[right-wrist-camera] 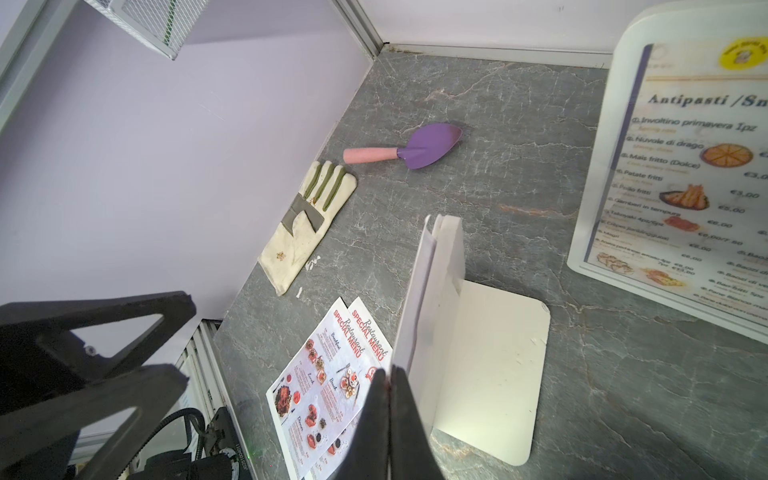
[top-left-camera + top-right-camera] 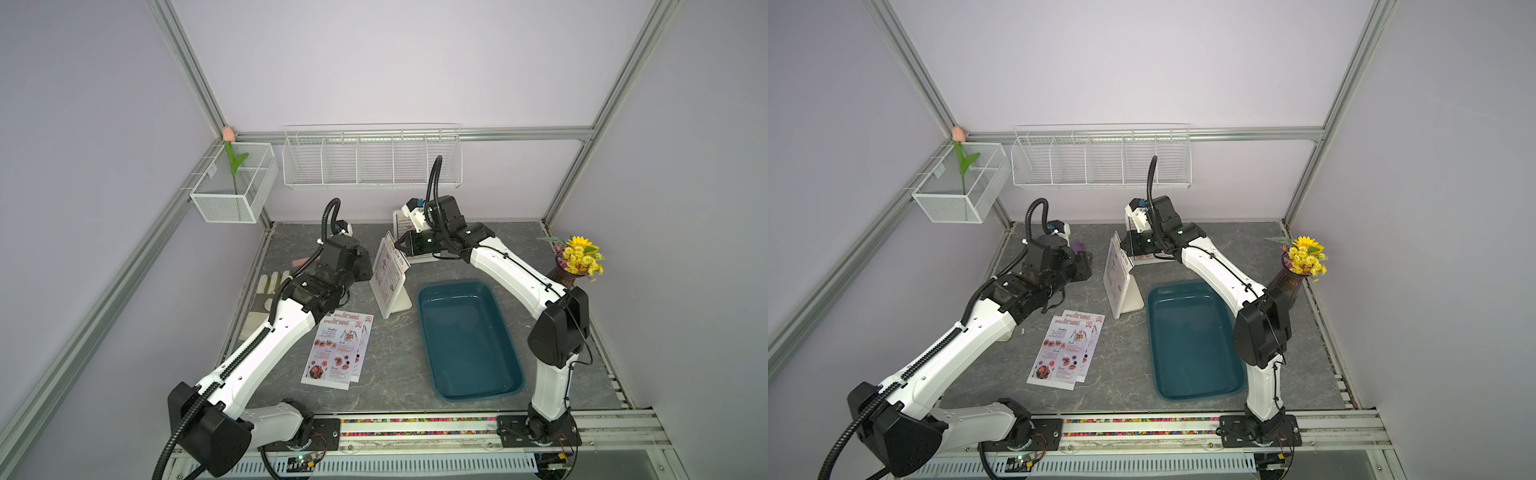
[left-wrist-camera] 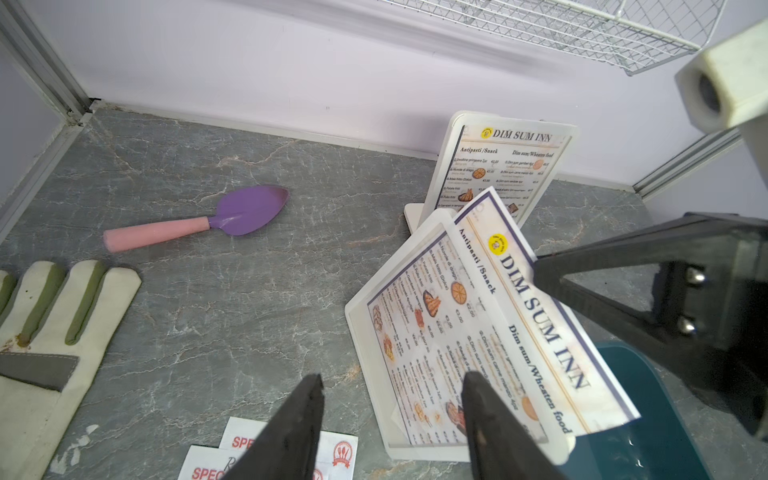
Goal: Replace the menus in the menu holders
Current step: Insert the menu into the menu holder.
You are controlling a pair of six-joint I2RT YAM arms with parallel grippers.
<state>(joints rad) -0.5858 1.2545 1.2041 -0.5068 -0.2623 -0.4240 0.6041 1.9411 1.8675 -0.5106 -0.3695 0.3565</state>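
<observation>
walls (image 2: 374,62): pale lilac | frame: aluminium rails (image 2: 415,134) | tabletop (image 2: 395,365): grey marbled | back wall: white wire rack (image 2: 372,166) | light: even

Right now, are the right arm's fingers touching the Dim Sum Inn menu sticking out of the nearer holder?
Touching. The right wrist view shows the right fingers pinched shut on the edge of the menu.

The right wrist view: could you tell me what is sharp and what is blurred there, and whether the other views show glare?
Right wrist view: the trowel and glove are sharp; the filled menu holder and right gripper are soft. Left wrist view: the DIM SUM INN menu reads clearly. Both top views: glare on the teal tray, along its far wall.
</observation>
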